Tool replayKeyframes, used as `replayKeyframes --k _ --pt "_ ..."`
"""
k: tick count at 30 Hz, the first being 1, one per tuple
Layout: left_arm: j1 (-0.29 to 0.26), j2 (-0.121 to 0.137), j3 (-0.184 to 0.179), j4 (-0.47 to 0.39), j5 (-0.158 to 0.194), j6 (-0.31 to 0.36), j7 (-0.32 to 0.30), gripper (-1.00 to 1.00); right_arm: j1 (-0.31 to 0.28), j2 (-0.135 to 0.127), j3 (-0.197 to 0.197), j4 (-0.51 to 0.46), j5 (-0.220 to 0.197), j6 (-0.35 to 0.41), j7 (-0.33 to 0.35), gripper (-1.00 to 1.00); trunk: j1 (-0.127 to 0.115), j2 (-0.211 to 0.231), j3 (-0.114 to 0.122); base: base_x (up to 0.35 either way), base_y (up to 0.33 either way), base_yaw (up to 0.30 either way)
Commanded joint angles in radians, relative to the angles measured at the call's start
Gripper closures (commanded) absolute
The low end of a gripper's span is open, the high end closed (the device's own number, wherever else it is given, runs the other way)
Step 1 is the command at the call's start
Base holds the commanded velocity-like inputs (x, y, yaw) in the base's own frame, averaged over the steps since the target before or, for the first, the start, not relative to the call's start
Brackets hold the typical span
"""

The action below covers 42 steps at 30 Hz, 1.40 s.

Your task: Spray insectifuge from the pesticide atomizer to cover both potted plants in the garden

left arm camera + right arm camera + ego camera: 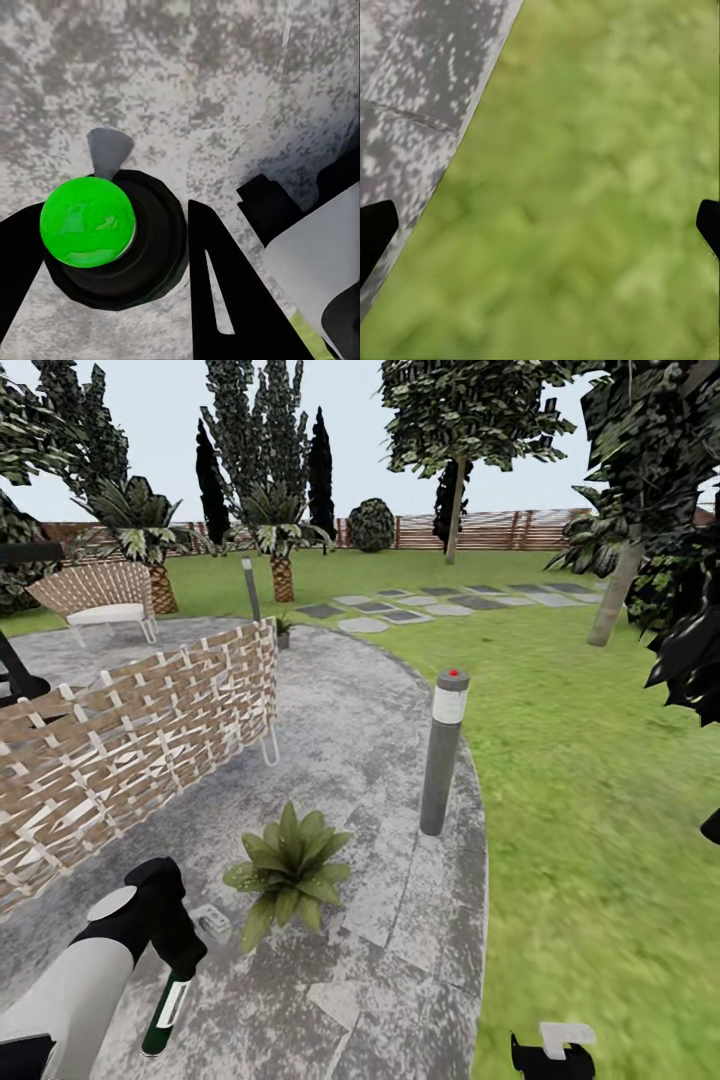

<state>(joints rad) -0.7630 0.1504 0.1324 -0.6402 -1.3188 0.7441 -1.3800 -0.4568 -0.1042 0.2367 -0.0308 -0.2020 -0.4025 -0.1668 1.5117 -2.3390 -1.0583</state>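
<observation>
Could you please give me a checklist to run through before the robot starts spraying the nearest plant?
1. Pesticide atomizer gripped by left claw: ok.
2. Nearest potted plant close beside the atomizer, on the patio: ok.
3. Spray aimed at that plant: cannot tell.
4. Second potted plant located, far off past the wicker chair: ok.
5. Right claw open, over grass, out of the way: ok.
</observation>
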Motion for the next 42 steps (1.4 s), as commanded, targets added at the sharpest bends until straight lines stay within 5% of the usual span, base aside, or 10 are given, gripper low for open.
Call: replayKeyframes --k 1,5,8,12,15,42 --pt "0.000 -0.001 0.005 0.000 -0.010 0.011 -0.009 1.00 0.000 0.000 0.009 0.000 -0.009 -0.002 -0.002 -1.00 0.000 0.000 -0.001 0.173 -0.003 0.052" --pt "0.066 -0.004 0.005 -0.001 -0.008 0.010 0.012 1.00 0.000 -0.001 0.009 0.000 -0.008 -0.002 -0.002 -1.00 0.000 0.000 -0.001 0.044 -0.001 0.014" --pt "0.114 -0.010 0.008 0.000 0.005 0.009 0.109 1.00 0.000 0.000 0.009 0.000 -0.009 -0.002 -0.002 -1.00 0.000 0.000 -0.002 0.005 0.000 0.132" --pt "0.125 -0.026 0.013 -0.005 0.122 0.009 0.172 1.00 0.000 0.000 0.009 0.001 -0.009 -0.002 -0.002 -1.00 0.000 0.000 -0.004 0.001 0.000 0.238" --pt "0.126 -0.028 0.013 -0.012 0.148 0.009 0.179 1.00 0.000 -0.001 0.009 0.001 -0.008 -0.002 -0.002 -1.00 0.000 0.000 -0.005 0.031 0.000 0.142" --pt "0.129 -0.027 0.016 -0.001 0.142 0.009 0.182 1.00 0.000 -0.010 0.009 0.002 -0.005 -0.002 0.003 -1.00 0.000 0.000 -0.005 0.161 -0.017 0.058"
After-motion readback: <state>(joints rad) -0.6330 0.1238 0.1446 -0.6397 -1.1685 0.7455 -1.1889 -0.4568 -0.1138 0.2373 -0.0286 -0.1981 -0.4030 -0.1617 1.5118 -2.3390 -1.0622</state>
